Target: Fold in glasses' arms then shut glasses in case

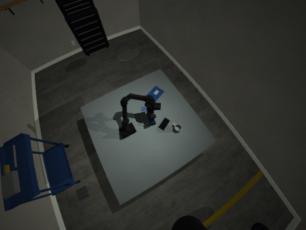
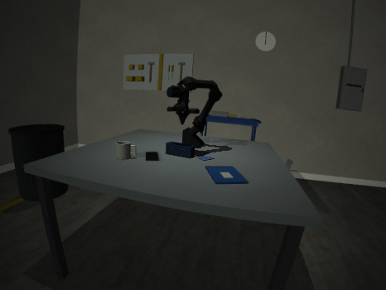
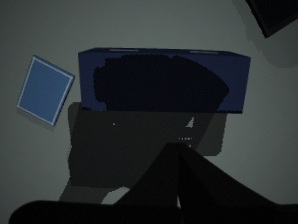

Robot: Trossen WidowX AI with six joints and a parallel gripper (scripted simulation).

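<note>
The dark blue glasses case (image 3: 162, 80) lies shut on the grey table, also visible in the exterior view (image 2: 180, 149) and partly under the arm in the top view (image 1: 153, 121). The glasses are not visible. My gripper (image 3: 174, 151) (image 2: 181, 120) is shut with nothing between its fingers. It hangs in the air well above the case and points down, touching nothing. Its shadow falls across the case lid and the table in front of the case.
A small blue card (image 3: 45, 90) lies beside the case's end. A black phone (image 2: 151, 156) and a white mug (image 2: 123, 150) sit on the other side. A blue book with a white label (image 2: 226, 174) lies nearer the table edge.
</note>
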